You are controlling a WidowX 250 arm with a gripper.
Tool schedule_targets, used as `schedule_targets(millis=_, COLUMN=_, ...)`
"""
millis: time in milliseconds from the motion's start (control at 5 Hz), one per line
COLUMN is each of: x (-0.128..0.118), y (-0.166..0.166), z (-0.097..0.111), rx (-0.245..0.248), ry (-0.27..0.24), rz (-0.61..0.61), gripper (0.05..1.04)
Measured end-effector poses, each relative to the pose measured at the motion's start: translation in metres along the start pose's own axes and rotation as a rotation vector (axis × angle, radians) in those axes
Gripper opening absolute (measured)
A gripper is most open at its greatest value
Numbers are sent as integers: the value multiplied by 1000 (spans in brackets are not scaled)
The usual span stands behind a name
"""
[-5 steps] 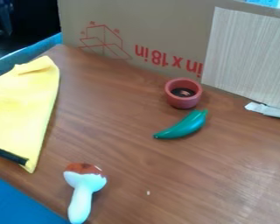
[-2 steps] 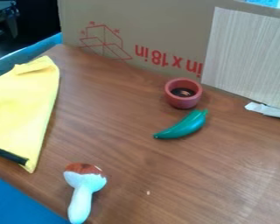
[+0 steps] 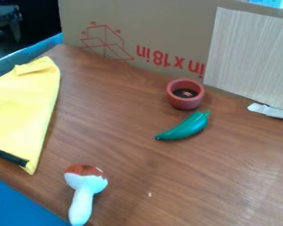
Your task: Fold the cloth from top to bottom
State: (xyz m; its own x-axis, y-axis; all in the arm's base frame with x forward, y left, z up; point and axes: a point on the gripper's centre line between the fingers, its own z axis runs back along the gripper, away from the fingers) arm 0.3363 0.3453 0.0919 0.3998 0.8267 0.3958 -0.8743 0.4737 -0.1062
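The yellow cloth (image 3: 20,110) lies on the wooden table at the left, cut off by the view's left edge. Its upper end has a small fold turned over near the corner, and the right side runs down in a slanting edge to a pointed lower corner. A black strip (image 3: 10,157) crosses the cloth close to that lower corner.
A toy mushroom (image 3: 84,190) lies right of the cloth's lower corner. Farther right are a green toy pepper (image 3: 186,127) and a small red pot (image 3: 185,102). A cardboard box wall (image 3: 144,26) bounds the table's back (image 3: 108,101). Dark shapes stand beyond the upper left.
A dark shape beyond the table at the upper left has shifted slightly to the right. The cloth and the toys have kept their places.
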Motion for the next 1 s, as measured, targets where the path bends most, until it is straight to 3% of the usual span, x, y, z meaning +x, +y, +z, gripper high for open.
schedule_targets(millis=1000, x=-31, y=-31, z=-34, rx=-44, ry=86, rz=-52, gripper=1000)
